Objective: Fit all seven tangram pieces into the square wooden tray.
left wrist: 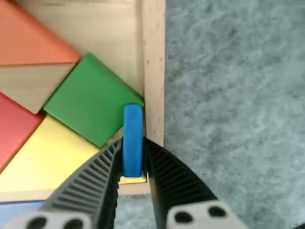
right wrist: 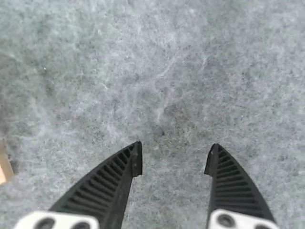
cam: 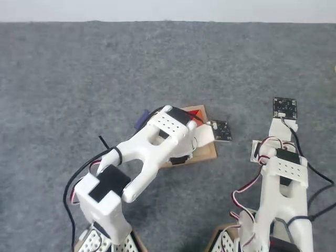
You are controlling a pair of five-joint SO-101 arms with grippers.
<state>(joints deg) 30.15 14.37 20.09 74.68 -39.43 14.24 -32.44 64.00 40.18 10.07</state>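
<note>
- Left gripper point(left wrist: 132, 145) — clamped on blue tangram piece point(left wrist: 132, 133), which is held on edge just inside the wooden tray point(left wrist: 153, 71) wall, beside green square point(left wrist: 90, 105).
- Right gripper point(right wrist: 174, 160) — spread wide above grey worktop point(right wrist: 157, 71), holding nothing, apart from the tray.

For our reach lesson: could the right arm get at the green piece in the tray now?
Probably not: the left gripper, shut on the blue piece, sits beside the green piece, its arm over the tray; the right gripper is open over the grey worktop.
</note>
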